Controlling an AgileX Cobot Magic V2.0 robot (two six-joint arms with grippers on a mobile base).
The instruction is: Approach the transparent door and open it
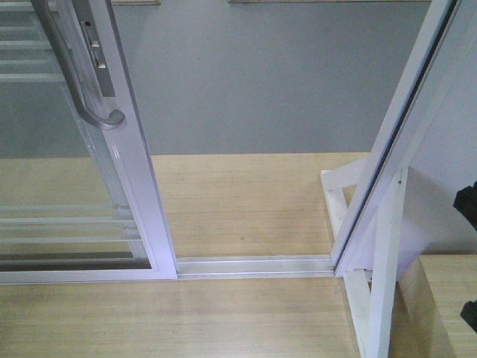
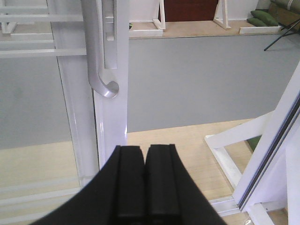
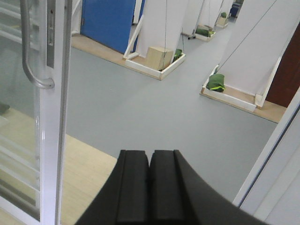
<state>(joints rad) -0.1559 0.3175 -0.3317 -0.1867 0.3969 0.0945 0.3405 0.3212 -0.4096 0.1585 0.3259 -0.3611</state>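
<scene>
Clearly, the transparent door [image 1: 71, 186] is standing at the left of the front view, its glossy white frame running down to the floor track [image 1: 253, 265] while its top is being cut off by the picture's edge. A wide gap is lying open between its frame and the slanted white post [image 1: 402, 134] on the right, so the door is sitting slid aside, with grey floor [image 1: 261, 82] and wooden flooring [image 1: 238, 201] showing through the opening. The grey curved handle [image 1: 89, 89] is hooking outward at its lower end; its upper part is running out of view. The lock plate [image 1: 95, 52] beside it is only partly showing, and its details are too blurred to read. Thin horizontal white bars [image 1: 59, 224] are showing behind the glass, faint through reflections.

In the left wrist view the left tool [image 2: 145, 183] is filling the bottom, its two black pads pressed together with nothing between them; it is hanging below the handle's hook [image 2: 105, 86] and apart from it. The right tool [image 3: 150, 187] is likewise clenched on nothing, pads touching, with the door frame [image 3: 49, 140] off to its left and the handle [image 3: 33, 56] well above. The bases of both tools are being cropped by the lower edge. At the right edge of the front view, dark shapes are poking in, too cut off to identify.
</scene>
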